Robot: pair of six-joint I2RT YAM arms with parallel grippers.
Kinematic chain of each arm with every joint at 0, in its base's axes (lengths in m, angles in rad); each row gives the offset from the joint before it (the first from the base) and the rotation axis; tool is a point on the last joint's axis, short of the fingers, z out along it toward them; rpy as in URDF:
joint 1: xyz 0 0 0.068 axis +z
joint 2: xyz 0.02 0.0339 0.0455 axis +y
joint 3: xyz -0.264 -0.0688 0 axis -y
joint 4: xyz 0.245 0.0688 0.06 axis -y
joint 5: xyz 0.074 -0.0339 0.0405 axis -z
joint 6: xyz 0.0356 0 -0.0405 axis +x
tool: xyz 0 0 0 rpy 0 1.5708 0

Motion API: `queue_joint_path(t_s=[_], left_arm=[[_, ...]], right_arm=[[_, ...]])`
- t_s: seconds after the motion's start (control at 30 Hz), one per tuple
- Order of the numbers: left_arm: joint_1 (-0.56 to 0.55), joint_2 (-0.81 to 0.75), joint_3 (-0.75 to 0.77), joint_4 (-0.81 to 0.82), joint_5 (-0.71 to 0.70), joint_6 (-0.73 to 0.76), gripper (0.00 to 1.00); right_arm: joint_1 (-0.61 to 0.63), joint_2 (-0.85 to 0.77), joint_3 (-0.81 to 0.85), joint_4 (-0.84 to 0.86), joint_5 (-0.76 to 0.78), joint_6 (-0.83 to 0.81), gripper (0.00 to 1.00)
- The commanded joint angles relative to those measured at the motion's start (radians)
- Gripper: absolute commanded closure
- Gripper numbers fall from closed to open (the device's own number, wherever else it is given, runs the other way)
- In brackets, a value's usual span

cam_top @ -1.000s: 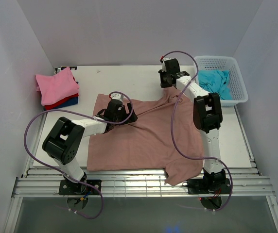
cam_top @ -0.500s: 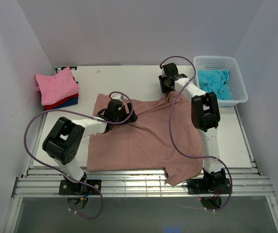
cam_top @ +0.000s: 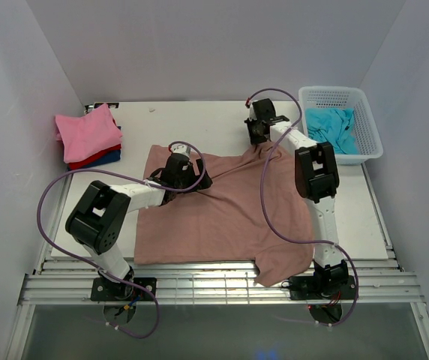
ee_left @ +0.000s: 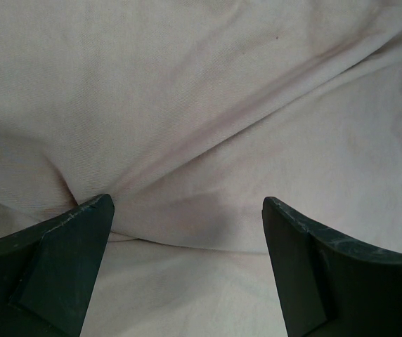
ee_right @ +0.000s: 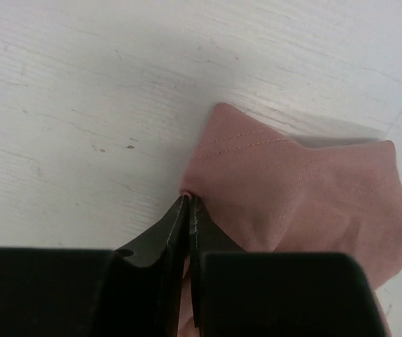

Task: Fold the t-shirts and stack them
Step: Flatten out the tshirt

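A large dusty rose-brown t-shirt [cam_top: 229, 217] lies spread and wrinkled across the middle of the table. My right gripper [cam_top: 258, 139] is at its far right corner, shut on a pinch of the cloth [ee_right: 299, 189]; in the right wrist view the gripper [ee_right: 188, 198] has its jaws pressed together on the hem. Over the shirt's upper left part my left gripper [cam_top: 198, 180] hovers low and open, its fingers [ee_left: 67, 246] wide apart above the creased cloth [ee_left: 201, 105] and holding nothing. A folded pink t-shirt [cam_top: 87, 131] tops a red one [cam_top: 87, 159] and a dark blue one [cam_top: 109, 158] at the far left.
A white lattice basket [cam_top: 342, 91] stands at the far right with a turquoise t-shirt [cam_top: 333, 127] in it. The shirt's near right corner [cam_top: 278, 270] hangs over the table's front edge. Purple cables loop from both arms. Walls close in left, right and behind.
My right gripper moved down toward the table, then closed on the rose-brown shirt's far right corner. The left arm stayed put.
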State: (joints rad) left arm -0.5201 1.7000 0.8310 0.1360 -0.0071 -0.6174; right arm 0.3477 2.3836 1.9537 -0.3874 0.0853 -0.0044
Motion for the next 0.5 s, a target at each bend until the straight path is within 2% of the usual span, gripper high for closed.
queue_joint_path(t_s=[0.0, 0.23, 0.47], left_arm=[[0.0, -0.02, -0.012, -0.019, -0.001, 0.011, 0.02], [0.0, -0.005, -0.027, 0.0, 0.006, -0.005, 0.02], [0.0, 0.0, -0.038, 0.007, 0.038, -0.01, 0.02]], right_arm=[[-0.007, -0.012, -0.022, 0.068, -0.127, 0.047, 0.92], [-0.007, -0.239, -0.154, 0.215, -0.165, 0.083, 0.92], [-0.018, -0.356, -0.326, 0.292, -0.125, 0.084, 0.92]])
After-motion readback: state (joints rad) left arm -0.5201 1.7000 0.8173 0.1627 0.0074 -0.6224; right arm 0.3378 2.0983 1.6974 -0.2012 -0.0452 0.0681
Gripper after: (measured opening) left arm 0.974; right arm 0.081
